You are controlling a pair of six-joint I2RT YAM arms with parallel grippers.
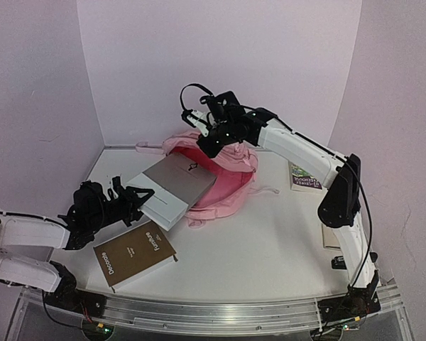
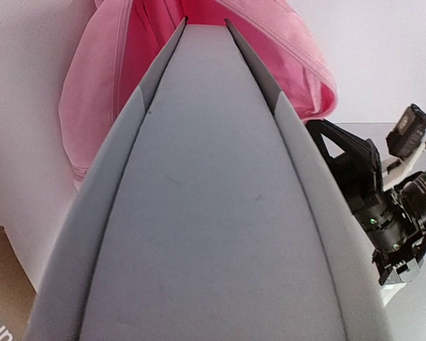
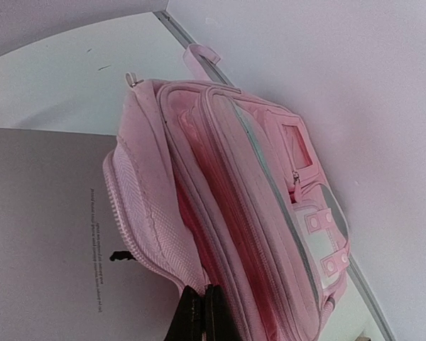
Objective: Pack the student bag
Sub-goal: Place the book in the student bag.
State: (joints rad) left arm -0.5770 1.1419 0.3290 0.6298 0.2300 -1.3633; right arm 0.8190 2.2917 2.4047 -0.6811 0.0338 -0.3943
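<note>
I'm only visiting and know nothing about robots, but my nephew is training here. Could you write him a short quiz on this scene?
1. What is the right gripper shut on?
2. Which one holds the grey book? A) the left gripper B) the right gripper C) neither
3. True or false: the brown book lies inside the pink backpack.

Key:
1. The rim of the pink backpack's opening.
2. A.
3. False. It lies on the table, beside the left gripper.
</note>
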